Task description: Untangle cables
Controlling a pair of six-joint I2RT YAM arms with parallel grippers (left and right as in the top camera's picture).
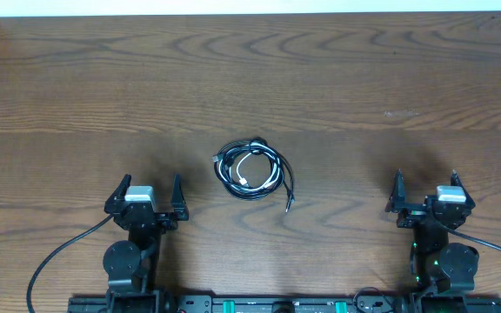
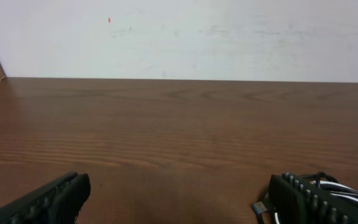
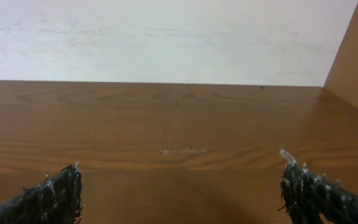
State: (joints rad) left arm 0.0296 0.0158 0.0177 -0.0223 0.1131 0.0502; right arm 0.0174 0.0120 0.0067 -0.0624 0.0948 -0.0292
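Near the centre of the overhead frame, a little below mid-height, one bundle of cables (image 1: 250,169) lies wound into a roughly round coil on the bench (image 1: 337,78). One short white cable (image 1: 247,168) curls inside it. Thin, glossy black cords loop around it in several turns, too closely overlaid to count apart. One black tail (image 1: 290,198) leaves the coil toward the lower right and ends free on the wood. One small pale plug (image 1: 217,158) sits at the coil's upper left edge.

Two arms stand along the bottom edge, one at lower left and one at lower right, both well apart from the coil. The left fingers (image 1: 178,195) are spread wide and hold nothing; the right fingers (image 1: 398,191) are spread just as wide and are likewise empty. One thicker black lead (image 1: 55,256) curves out from each arm's wrist.

From the left wrist, two dark ribbed fingers (image 2: 48,202) fill the bottom corners with bare wood between them. Behind the one at lower right, a few black and white strands of the cables (image 2: 353,186) show, with a small plug tip just beside that finger. From the right wrist, two dark, rough-edged fingers (image 3: 51,196) frame bare wood.

The bench is smooth brown wood with wavy grain; a flat white wall (image 2: 197,37) rises behind it.
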